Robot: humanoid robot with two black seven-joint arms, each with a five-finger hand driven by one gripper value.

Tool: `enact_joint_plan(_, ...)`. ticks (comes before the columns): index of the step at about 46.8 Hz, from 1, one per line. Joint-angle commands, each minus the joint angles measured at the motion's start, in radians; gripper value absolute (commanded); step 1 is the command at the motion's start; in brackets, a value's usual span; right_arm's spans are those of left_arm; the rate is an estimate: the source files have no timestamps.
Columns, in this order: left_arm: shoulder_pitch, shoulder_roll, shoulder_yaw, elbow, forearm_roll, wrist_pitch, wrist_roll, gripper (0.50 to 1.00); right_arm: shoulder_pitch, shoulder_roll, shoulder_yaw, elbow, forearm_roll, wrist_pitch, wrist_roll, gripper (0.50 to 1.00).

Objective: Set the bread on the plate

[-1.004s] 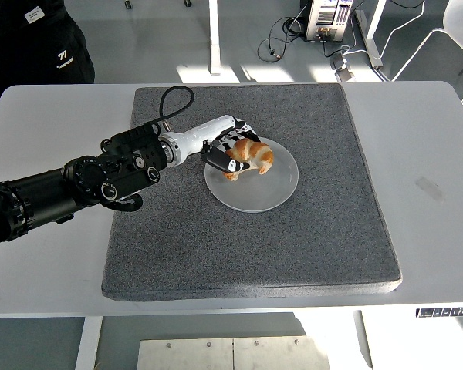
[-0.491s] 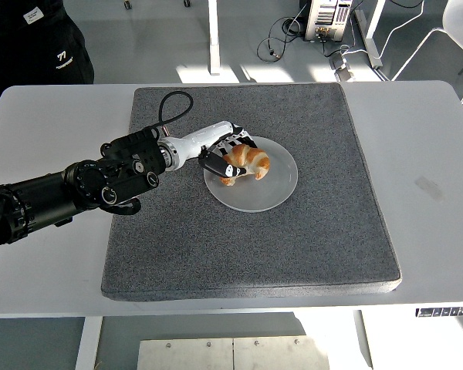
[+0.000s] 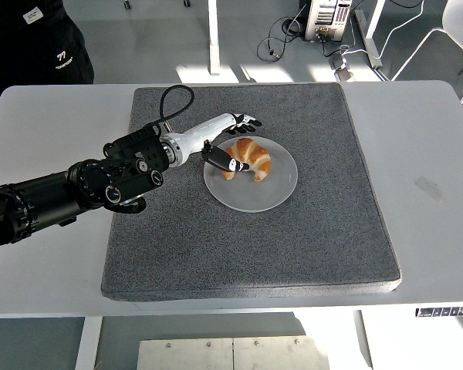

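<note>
Your left hand (image 3: 230, 142) released, fingers spread at plate's (image 3: 274, 193) left rim. Croissant (image 3: 251, 158) lies on plate. Grey mat (image 3: 293, 239) bare right of plate.

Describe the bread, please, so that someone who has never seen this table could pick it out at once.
A dark grey mat covers the middle of the white table, and a round pale plate lies on its far half. The bread is the golden-brown curved croissant on the plate's far-left part, right by the left hand, whose fingers are spread; it is the only food and the only warm colour in view.
</note>
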Motion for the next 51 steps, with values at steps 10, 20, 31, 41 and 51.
enact_joint_plan(10,-0.006,-0.002,-0.029,-0.002,-0.013,0.015,0.0,0.887,0.0,0.0,0.0,0.0,0.0,0.0,0.0,1.0)
enact_joint_plan(20,-0.013,0.001,-0.075,-0.005,-0.017,0.034,0.0,0.887,0.0,0.0,0.0,0.0,0.0,0.0,0.0,1.0)
enact_joint_plan(31,-0.021,0.026,-0.121,-0.008,-0.042,0.061,0.0,0.889,0.0,0.0,0.0,0.0,0.0,0.0,0.0,1.0)
enact_joint_plan(41,-0.021,0.078,-0.158,-0.01,-0.143,0.071,0.0,0.892,0.0,0.0,0.0,0.0,0.0,0.0,0.0,1.0)
enact_joint_plan(51,-0.015,0.121,-0.242,-0.01,-0.232,0.097,-0.002,0.893,0.0,0.0,0.0,0.0,0.0,0.0,0.0,1.0)
